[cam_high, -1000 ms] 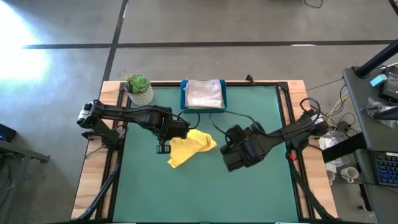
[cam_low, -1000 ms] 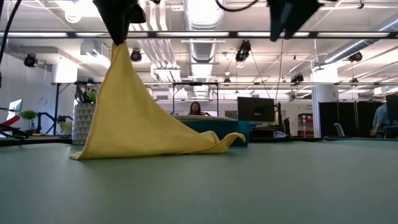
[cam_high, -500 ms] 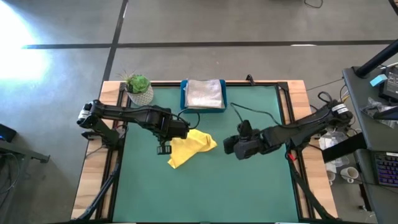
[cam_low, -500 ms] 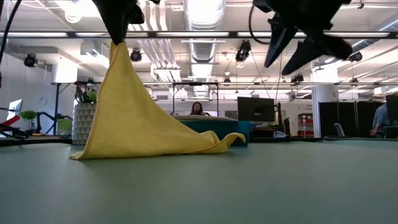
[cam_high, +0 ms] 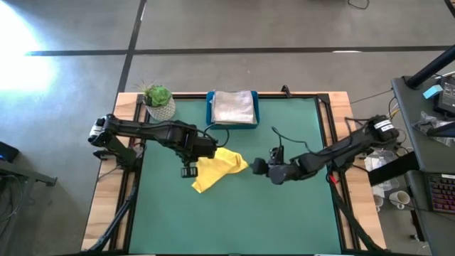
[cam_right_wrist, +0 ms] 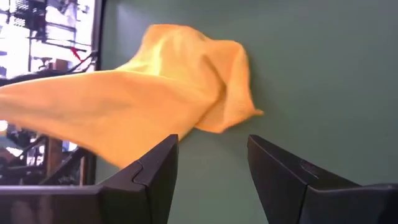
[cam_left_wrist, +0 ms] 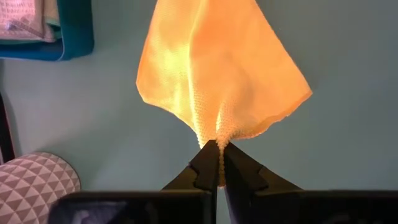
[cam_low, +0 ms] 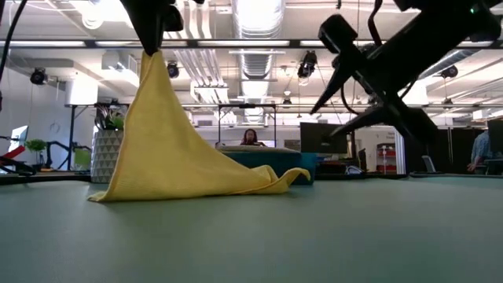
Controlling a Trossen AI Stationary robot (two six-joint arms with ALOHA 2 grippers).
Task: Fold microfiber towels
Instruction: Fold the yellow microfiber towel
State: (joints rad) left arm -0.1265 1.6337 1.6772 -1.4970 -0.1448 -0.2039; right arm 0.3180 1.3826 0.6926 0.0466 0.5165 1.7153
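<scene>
High view, item one: yellow towel (cam_high: 217, 171), left of frame centre on the green desk (cam_high: 234, 220), one corner lifted, the rest trailing on the surface. Low view showed it hanging as a tent from that raised corner.

Left tool (cam_high: 188, 171): clamped tight on the lifted corner, just beside the cloth's left edge. Right tool (cam_high: 260, 167): jaws wide, holding nothing, just right of the towel and aimed at its near edge.

Step in hand, as judged: spreading the yellow towel out, no fold yet made. Next move likely calls for the right tool to close on a free corner so both can draw the cloth flat.

Blue tray (cam_high: 232, 121), upper centre, carried a pale folded stack (cam_high: 233, 107); how many cloths, and which colours, could not be made out. Potted plant (cam_high: 158, 102), upper left. Towel's far corners were lost in its own folds.
</scene>
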